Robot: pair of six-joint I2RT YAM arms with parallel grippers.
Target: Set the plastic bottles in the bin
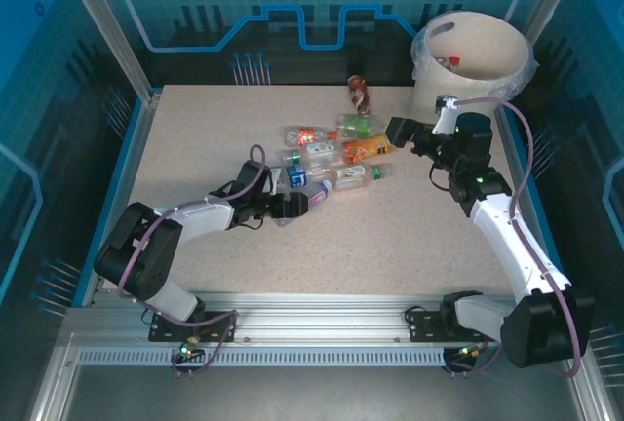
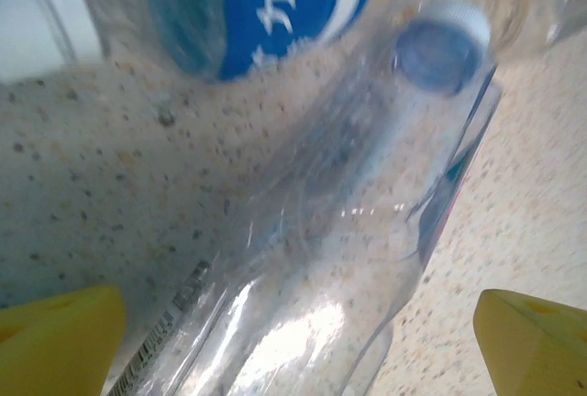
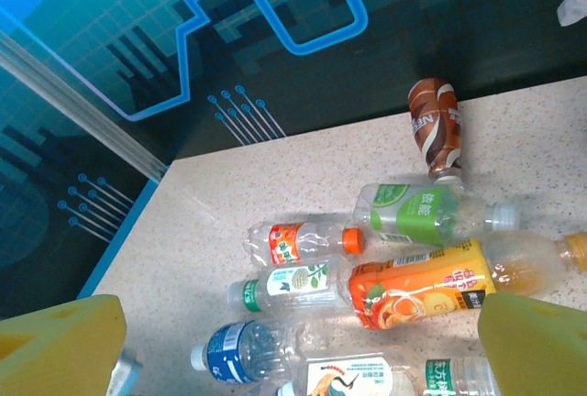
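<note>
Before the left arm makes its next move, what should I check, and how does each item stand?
1. left gripper open: ok.
2. clear bottle lying between the left fingers: ok.
3. fingers touching that bottle: cannot tell.
4. right gripper open and empty: ok.
5. bin upright, mouth free: ok.
6. left arm's way to the bin free: probably not ok; the right gripper sits between the bottles and the bin.
</note>
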